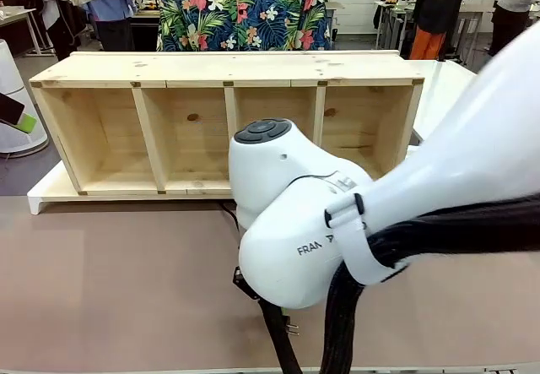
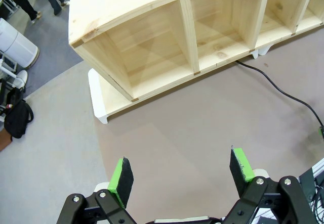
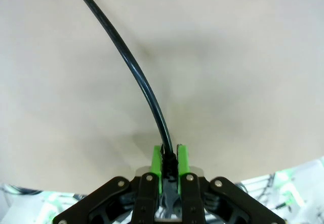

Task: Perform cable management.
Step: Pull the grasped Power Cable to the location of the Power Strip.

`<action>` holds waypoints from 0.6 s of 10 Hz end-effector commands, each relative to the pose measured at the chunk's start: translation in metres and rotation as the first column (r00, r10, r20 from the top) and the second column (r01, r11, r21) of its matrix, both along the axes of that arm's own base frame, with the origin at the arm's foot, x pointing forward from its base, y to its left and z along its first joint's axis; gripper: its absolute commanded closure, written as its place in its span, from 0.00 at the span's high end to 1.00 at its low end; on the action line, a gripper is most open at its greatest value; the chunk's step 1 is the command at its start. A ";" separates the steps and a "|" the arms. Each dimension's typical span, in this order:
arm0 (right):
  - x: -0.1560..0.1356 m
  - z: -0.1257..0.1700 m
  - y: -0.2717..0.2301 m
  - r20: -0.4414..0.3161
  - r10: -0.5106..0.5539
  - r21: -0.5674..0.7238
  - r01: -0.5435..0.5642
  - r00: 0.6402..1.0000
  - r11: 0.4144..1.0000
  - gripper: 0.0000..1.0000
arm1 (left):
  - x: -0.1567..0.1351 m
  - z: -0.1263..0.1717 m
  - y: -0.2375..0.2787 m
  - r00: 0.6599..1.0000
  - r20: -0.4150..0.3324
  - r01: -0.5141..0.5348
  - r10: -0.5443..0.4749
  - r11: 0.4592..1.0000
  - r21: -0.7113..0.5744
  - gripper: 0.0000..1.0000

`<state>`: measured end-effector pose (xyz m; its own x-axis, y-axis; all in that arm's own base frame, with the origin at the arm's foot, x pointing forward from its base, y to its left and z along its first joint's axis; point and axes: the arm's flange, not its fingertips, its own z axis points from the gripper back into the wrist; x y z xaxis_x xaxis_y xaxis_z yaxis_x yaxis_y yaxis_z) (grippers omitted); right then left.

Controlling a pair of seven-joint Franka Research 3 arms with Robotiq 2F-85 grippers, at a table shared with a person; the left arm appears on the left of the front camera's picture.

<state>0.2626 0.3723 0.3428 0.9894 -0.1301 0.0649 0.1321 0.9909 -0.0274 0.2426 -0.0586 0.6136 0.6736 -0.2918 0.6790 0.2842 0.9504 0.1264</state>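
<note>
In the right wrist view my right gripper (image 3: 169, 167) is shut on the cable (image 3: 136, 77). The thin glossy black cord rises from between the green pads (image 3: 157, 163) and curves up to the top left over the pale table. In the front view the right arm's white housing covers that gripper, and a dark end with metal pins (image 1: 292, 327) pokes out beneath it. In the left wrist view my left gripper (image 2: 182, 176) hangs open above the brown mat with nothing between its fingers. There the cable (image 2: 276, 85) runs from the shelf's foot off to the right.
A long wooden shelf (image 1: 228, 70) with several open compartments lies on its side across the far half of the table, and a person in a flowered shirt (image 1: 245, 7) stands behind it. The brown mat (image 1: 110, 281) spreads in front. The right arm's braided hose (image 1: 456, 230) crosses the near right.
</note>
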 end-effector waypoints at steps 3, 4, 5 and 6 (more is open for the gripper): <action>-0.019 0.009 -0.057 0.006 -0.120 0.042 0.119 0.993 0.992 0.15 | 0.001 0.000 0.001 1.000 0.005 -0.002 0.002 1.000 -0.005 1.00; -0.022 0.010 -0.073 0.008 -0.161 0.042 0.160 0.987 0.986 0.15 | 0.001 0.000 0.001 1.000 0.005 -0.002 0.002 1.000 -0.005 1.00; -0.025 0.010 -0.090 0.008 -0.202 0.050 0.202 0.979 0.978 0.15 | 0.001 0.000 0.001 1.000 0.005 -0.002 0.002 1.000 -0.005 1.00; -0.028 0.011 -0.102 0.011 -0.232 0.056 0.231 0.973 0.971 0.15 | 0.001 0.000 0.001 1.000 0.005 -0.002 0.002 1.000 -0.005 1.00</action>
